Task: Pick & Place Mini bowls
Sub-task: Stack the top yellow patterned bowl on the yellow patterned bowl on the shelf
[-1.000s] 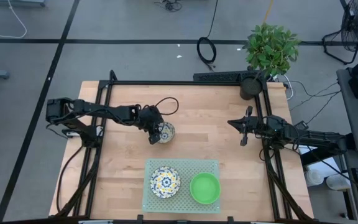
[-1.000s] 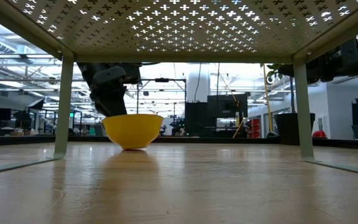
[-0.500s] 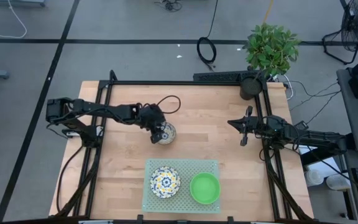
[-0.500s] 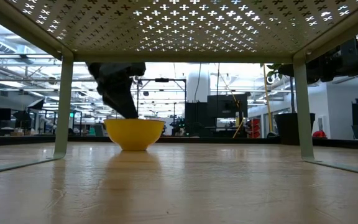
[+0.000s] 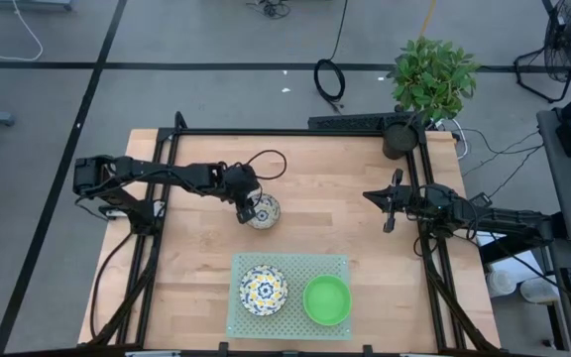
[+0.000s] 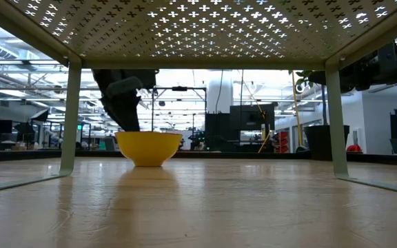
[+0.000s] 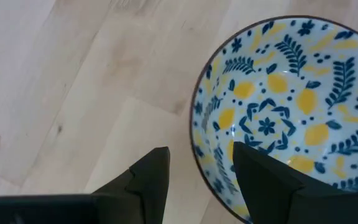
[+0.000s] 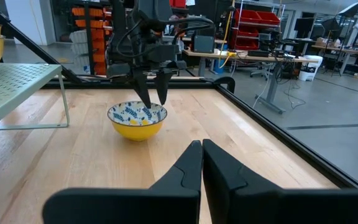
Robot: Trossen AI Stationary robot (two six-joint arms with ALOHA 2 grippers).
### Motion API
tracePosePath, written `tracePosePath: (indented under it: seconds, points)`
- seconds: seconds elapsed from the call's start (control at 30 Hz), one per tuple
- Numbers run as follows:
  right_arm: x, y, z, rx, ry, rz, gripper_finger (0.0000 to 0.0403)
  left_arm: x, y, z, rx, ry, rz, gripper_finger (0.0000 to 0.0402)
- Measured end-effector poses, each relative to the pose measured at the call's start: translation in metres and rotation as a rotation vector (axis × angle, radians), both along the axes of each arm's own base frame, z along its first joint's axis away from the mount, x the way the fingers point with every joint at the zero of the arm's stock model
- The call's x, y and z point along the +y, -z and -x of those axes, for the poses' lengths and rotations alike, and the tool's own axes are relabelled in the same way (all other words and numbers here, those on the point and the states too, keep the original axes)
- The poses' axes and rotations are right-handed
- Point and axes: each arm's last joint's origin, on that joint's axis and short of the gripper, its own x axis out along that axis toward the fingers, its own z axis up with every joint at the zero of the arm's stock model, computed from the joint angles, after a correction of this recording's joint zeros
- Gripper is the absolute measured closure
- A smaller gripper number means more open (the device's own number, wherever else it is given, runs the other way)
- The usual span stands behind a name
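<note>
One mini bowl (image 5: 264, 211), yellow outside with a white, blue-and-yellow floral inside, stands on its base on the bare wood. My left gripper (image 5: 250, 212) is open and points down over its left rim (image 7: 196, 134). One finger (image 7: 151, 177) is outside the bowl and one finger (image 7: 263, 177) inside. A second floral bowl (image 5: 263, 289) and a plain green bowl (image 5: 326, 299) sit on top of the pale-green perforated mat (image 5: 290, 261). My right gripper (image 5: 368, 195) is shut and waits near the table's right edge. Further bowls are out of view. My left gripper (image 7: 201, 149) stands astride the bowl's left rim from above, with a gap showing on both sides of the rim. I cannot tell whether the inner finger touches the bowl's wall.
The mat is a raised shelf on thin legs (image 6: 69, 117) at the table's near middle. A black frame (image 5: 295, 132) runs around the table, and a potted plant (image 5: 431, 74) stands at the far right corner. Bare wood lies between the two grippers.
My left gripper has tipped down at the bowl's left rim and come partly back up, staying over the same spot. The bowl stands where it was.
</note>
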Motion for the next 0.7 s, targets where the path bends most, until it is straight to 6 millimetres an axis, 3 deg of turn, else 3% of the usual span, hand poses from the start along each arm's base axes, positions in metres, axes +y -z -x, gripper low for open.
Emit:
tracePosePath:
  seconds: [0.7]
  points:
    - [0.0000, 0.0000, 0.0000, 0.000, 0.000, 0.000, 0.0403, -0.0007, 0.0036, 0.0039, 0.023, -0.045, 0.048, 0.0220]
